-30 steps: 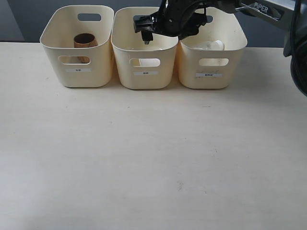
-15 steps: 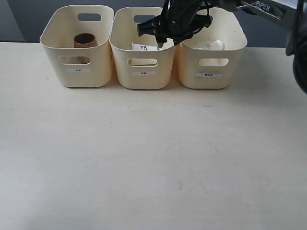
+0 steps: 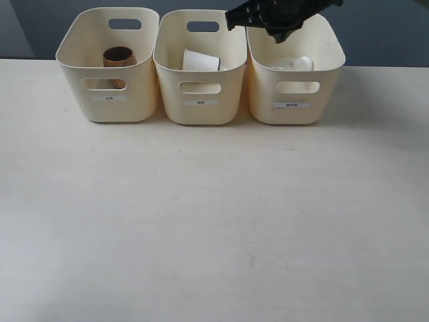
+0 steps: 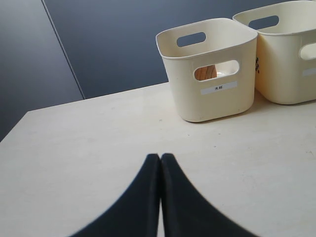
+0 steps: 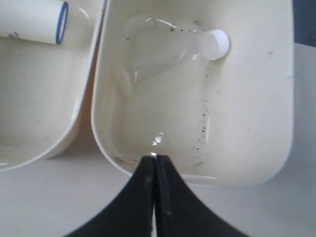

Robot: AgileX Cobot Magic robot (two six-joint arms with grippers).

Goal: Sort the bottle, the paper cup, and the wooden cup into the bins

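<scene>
Three cream bins stand in a row at the back of the table. The wooden cup [image 3: 118, 57] sits in the left bin [image 3: 110, 107] and shows through that bin's handle cut-out [image 4: 207, 72]. The paper cup [image 3: 201, 61] lies on its side in the middle bin [image 3: 201, 111]; its blue rim [image 5: 62, 22] shows in the right wrist view. The clear bottle [image 3: 293, 64] lies in the right bin [image 3: 295, 111], white cap [image 5: 215, 44] visible. My right gripper [image 5: 155, 158] is shut and empty, high above the right bin [image 3: 279, 35]. My left gripper [image 4: 160, 157] is shut and empty over bare table.
The pale table [image 3: 214, 215] stretches in front of the bins. A dark wall runs behind them. The left gripper is outside the exterior view and faces the left bin [image 4: 212, 94] from a distance.
The right gripper has risen and swung right, from above the middle bin to above the right bin. The paper cup has settled on its side in the middle bin.
</scene>
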